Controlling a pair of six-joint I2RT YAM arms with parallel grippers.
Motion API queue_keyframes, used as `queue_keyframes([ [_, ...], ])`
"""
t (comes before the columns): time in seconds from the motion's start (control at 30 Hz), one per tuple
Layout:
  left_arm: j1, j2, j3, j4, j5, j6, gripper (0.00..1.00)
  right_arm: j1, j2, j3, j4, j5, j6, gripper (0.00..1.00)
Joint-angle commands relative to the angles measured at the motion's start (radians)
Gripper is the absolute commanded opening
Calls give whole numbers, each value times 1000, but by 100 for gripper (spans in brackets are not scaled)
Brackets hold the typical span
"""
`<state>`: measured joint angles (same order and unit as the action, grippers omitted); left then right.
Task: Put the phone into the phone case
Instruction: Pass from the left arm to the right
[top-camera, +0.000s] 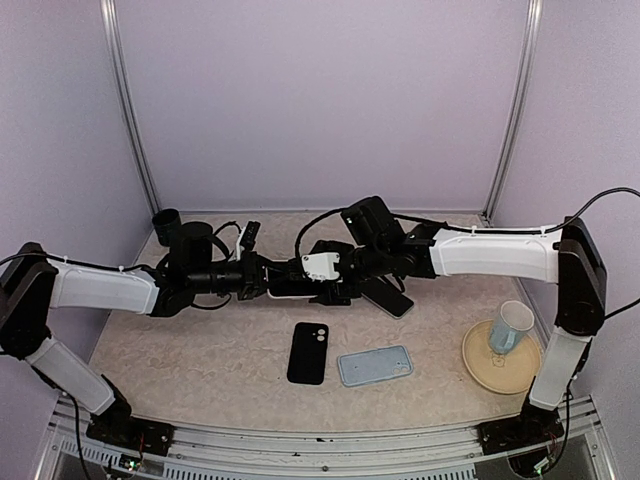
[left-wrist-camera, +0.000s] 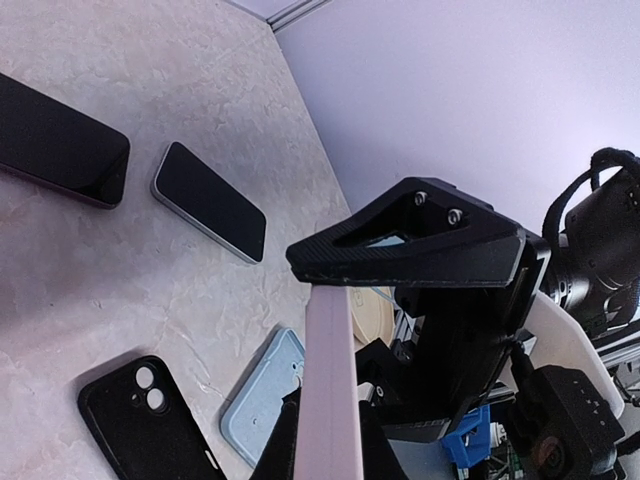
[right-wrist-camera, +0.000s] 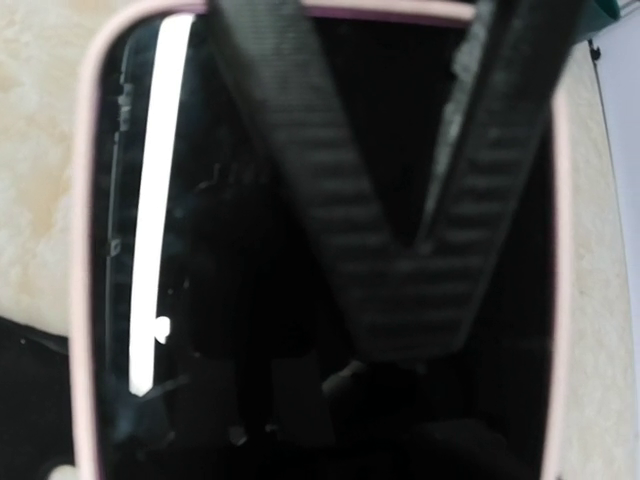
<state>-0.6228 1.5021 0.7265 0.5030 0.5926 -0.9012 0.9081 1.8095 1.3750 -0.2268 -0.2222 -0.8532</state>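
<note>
A phone with a black screen (right-wrist-camera: 230, 250) sits inside a pink phone case (right-wrist-camera: 80, 250) and fills the right wrist view. In the top view this case (top-camera: 292, 291) is held above the table's middle, between the two arms. My left gripper (top-camera: 268, 279) is shut on the case's edge; the left wrist view shows the pink edge (left-wrist-camera: 330, 400) clamped between the jaws of the left gripper (left-wrist-camera: 330, 350). My right gripper (top-camera: 335, 280) is over the screen, and in the right wrist view (right-wrist-camera: 390, 335) a finger of my left gripper makes a V against the glass.
On the table lie a black case (top-camera: 307, 352), a light blue case (top-camera: 375, 365) and a dark phone (top-camera: 388, 297). The left wrist view shows two bare phones (left-wrist-camera: 60, 140) (left-wrist-camera: 208, 200). A blue cup (top-camera: 511, 326) stands on a tan plate (top-camera: 480, 367) at the right.
</note>
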Motion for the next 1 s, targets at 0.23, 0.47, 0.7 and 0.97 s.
queue_keyframes([
  [0.23,16,-8,-4,115,3,-5,0,17,-33,-13,22,0,-2,52],
  [0.47,35,-14,-17,120,-7,-9,0,17,-49,-20,39,21,20,88],
  [0.7,57,-19,-24,128,-15,-14,0,16,-79,-31,93,70,82,100],
  [0.97,98,-18,-34,124,-52,-21,0,13,-111,-45,155,158,196,100],
])
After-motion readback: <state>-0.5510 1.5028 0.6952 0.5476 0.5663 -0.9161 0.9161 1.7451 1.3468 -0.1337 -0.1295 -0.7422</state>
